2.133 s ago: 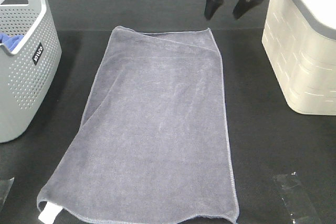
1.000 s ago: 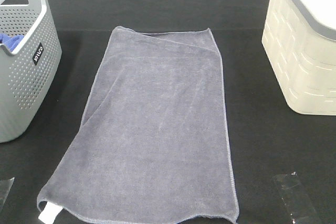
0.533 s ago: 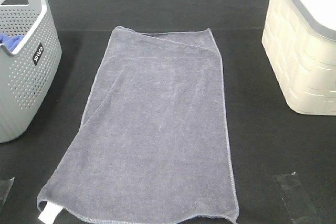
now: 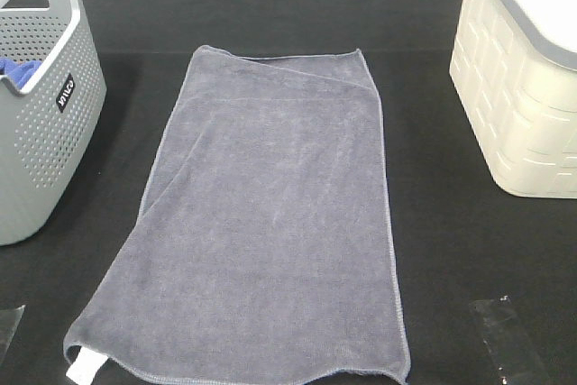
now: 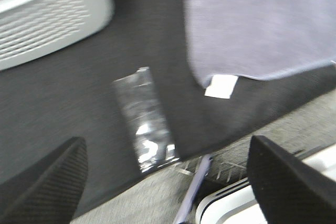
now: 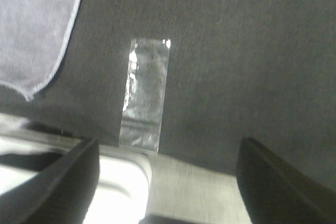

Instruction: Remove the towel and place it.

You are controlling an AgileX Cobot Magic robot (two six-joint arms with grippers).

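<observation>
The slate grey-blue towel (image 4: pixel 270 223) lies flat and spread out on the black table, long side running from far to near, with its white tag (image 4: pixel 86 369) at the near left corner. Neither gripper shows in the high view. In the left wrist view the towel's near edge (image 5: pixel 262 19) and tag (image 5: pixel 221 86) show beyond my left gripper (image 5: pixel 168 192), whose dark fingers (image 5: pixel 44 182) stand wide apart with nothing between. The right wrist view shows the towel's near right corner (image 6: pixel 37 19); my right gripper (image 6: pixel 168 182) is also wide open and empty, at the table's front edge.
A grey perforated basket (image 4: pixel 36 114) with a bright blue cloth (image 4: pixel 16 69) inside stands at the left. A cream basket (image 4: pixel 523 105) stands at the right. Clear tape strips (image 4: pixel 505 340) (image 5: pixel 144 119) (image 6: pixel 144 95) are stuck near the front edge.
The dark gripper that hung over the towel's far right corner 2.1 s ago has left the high view. The towel has not moved.
</observation>
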